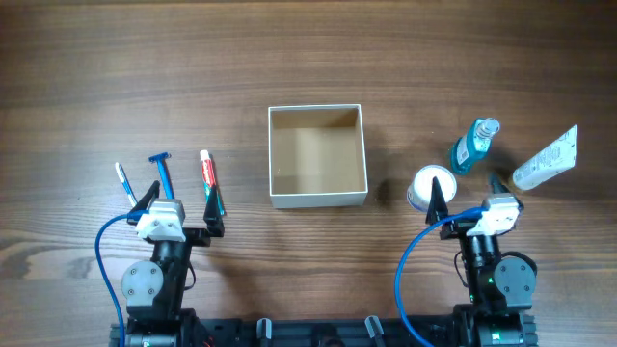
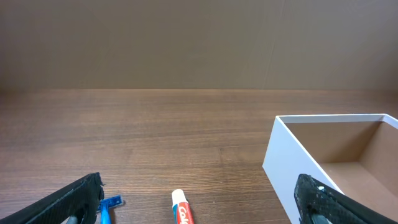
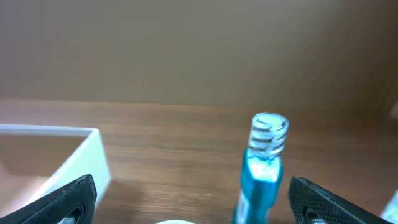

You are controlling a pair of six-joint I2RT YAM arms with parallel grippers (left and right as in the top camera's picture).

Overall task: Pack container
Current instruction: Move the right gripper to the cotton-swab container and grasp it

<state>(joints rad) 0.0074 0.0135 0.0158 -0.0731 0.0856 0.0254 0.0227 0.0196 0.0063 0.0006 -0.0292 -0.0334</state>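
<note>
The container (image 1: 317, 199), a square shallow cardboard box with white walls and tan inside, sits empty at the table's middle; it shows in the left wrist view (image 2: 292, 158) and in the right wrist view (image 3: 81, 158). Left of it lie a toothbrush (image 1: 124, 183), a blue razor (image 1: 161, 173) and a red-and-white toothpaste tube (image 1: 207, 178). Right of it are a small round white jar (image 1: 430, 185), a blue bottle (image 1: 474, 145) and a white tube (image 1: 548, 160). My left gripper (image 1: 178, 207) is open and empty just in front of the razor and toothpaste. My right gripper (image 1: 468, 200) is open and empty in front of the jar and bottle.
Brown wood table (image 1: 116, 77) all round. In the left wrist view the toothpaste (image 2: 181, 210) and razor (image 2: 109, 205) lie between the fingers. In the right wrist view the blue bottle (image 3: 261, 168) stands between the fingers.
</note>
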